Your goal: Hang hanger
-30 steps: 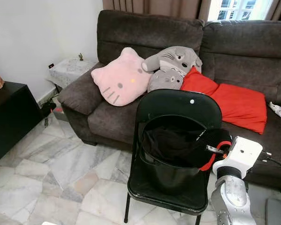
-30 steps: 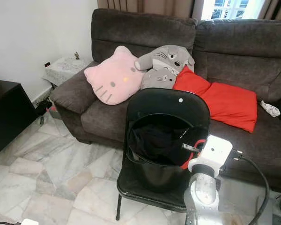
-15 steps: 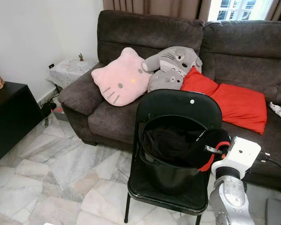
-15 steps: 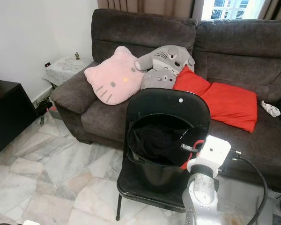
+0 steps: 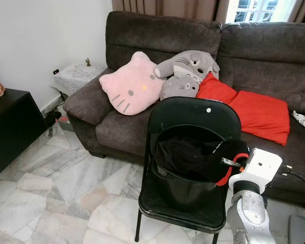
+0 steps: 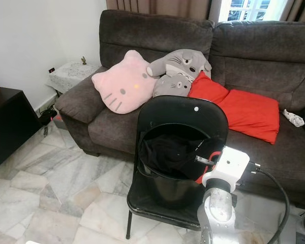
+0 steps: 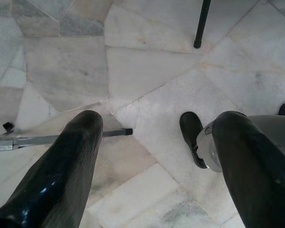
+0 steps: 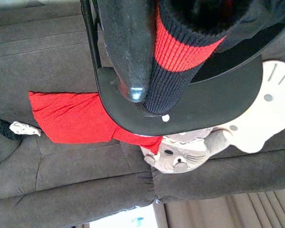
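A black bucket [image 5: 180, 175] sits on the seat of a black folding chair [image 5: 193, 116] and holds a heap of black clothing [image 5: 185, 152]. One piece, a black knit garment with a red cuff [image 5: 229, 165], spills over the bucket's rim on the robot's right. The right gripper [image 8: 149, 71] is at that rim; in the right wrist view one of its black fingers [image 8: 128, 47] lies pressed against the red-striped knit, so it appears closed on the garment, though the other finger is hidden. No hanger can be made out among the clothes.

The left gripper [image 7: 154, 156] hangs low over the floor with its two fingers spread wide, holding nothing.

Just behind the chair stands a dark brown sofa [image 5: 274, 56]. On it lie a pink cat-face cushion [image 5: 132, 86], a grey plush cushion [image 5: 188, 71] leaning against the pink one, and a red pillow [image 5: 254, 112] beside the grey one. A small white item [image 5: 302, 119] rests at the sofa's far right. A small covered side table [image 5: 73, 76] stands against the white wall beside the sofa, and a black cabinet [image 5: 10, 127] is at the left edge. The floor is grey-white marble tile [image 5: 66, 178].
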Robot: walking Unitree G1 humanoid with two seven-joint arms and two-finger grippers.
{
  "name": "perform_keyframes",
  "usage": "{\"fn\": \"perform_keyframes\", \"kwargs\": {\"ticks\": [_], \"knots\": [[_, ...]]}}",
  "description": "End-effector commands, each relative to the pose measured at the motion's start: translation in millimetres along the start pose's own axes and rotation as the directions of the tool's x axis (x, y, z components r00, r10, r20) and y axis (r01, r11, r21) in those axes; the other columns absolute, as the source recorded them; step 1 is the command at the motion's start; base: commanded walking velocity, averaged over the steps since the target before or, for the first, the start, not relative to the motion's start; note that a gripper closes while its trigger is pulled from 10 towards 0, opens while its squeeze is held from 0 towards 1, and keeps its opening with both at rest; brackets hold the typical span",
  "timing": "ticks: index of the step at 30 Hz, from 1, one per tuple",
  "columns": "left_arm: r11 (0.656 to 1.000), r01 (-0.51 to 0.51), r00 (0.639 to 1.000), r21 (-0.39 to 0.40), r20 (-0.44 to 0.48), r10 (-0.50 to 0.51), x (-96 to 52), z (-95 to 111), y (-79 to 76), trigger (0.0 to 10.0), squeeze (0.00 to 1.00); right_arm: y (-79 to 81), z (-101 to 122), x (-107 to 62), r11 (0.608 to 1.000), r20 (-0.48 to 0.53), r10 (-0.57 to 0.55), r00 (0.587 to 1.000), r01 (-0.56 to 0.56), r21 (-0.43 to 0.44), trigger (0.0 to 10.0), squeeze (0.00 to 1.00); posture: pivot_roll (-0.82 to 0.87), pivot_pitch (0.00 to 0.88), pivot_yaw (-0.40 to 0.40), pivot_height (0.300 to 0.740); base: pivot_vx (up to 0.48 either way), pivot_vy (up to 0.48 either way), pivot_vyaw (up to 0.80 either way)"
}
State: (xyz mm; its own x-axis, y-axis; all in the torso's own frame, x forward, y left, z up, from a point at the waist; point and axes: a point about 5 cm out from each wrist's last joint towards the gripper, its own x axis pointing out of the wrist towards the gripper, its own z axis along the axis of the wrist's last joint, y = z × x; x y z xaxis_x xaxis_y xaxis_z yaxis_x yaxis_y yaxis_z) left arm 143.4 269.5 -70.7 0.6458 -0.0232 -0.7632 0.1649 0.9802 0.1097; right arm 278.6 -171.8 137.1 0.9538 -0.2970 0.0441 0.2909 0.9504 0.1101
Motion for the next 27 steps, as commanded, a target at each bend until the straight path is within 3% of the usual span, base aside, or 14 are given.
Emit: {"fn": "perform_keyframes", "kwargs": {"ticks": [1, 27], "knots": [[1.0, 0.01, 1.0, -0.003, -0.013, -0.01, -1.6, -4.5, -1.2, 10.0, 0.0, 4.5, 6.8, -1.1, 1.0, 0.024, 0.013, 1.0, -0.013, 0.007, 10.0, 0.0, -0.09, 0.0, 0.062, 0.74, -0.24, 0.0, 0.0], [1.0, 0.022, 1.0, 0.001, -0.022, -0.022, -1.6, -6.5, -3.6, 10.0, 0.0, 9.6, 7.2, -0.1, 1.0, 0.028, 0.03, 0.999, -0.03, 0.009, 10.0, 0.0, -0.08, 0.0, 0.059, 0.74, -0.276, 0.0, 0.0]]}}
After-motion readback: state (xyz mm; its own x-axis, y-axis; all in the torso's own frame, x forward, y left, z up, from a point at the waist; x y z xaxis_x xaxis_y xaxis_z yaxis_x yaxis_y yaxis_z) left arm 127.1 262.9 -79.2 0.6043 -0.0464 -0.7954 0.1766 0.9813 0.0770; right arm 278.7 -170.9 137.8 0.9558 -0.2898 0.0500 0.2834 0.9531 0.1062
